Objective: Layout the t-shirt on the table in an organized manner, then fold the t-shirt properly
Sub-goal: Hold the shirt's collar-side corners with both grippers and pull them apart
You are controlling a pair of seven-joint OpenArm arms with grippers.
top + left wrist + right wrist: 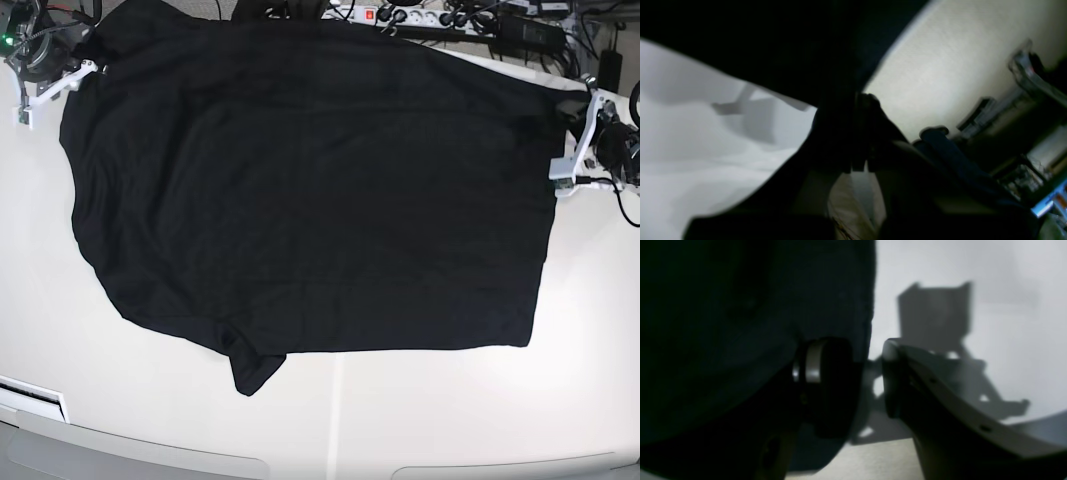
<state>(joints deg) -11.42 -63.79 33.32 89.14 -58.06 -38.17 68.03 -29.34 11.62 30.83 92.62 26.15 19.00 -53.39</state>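
The black t-shirt [300, 200] lies spread wide over the off-white table [400, 420], with one sleeve poking out at the front [255, 370]. My left gripper [572, 140] is at the shirt's far right corner. In the left wrist view it [860, 156] looks shut on bunched black fabric [773, 50] above the table [957, 66]. My right gripper [55, 85] is at the far left corner. In the right wrist view it [867, 373] is open, with the shirt's edge [740, 323] over one finger [820, 373] and the table [1007, 323] visible in the gap.
A power strip with plugs and cables [420, 18] runs along the table's back edge. More cables [620, 60] hang behind my left arm. A white strip [30, 395] lies at the front left, near the curved table edge.
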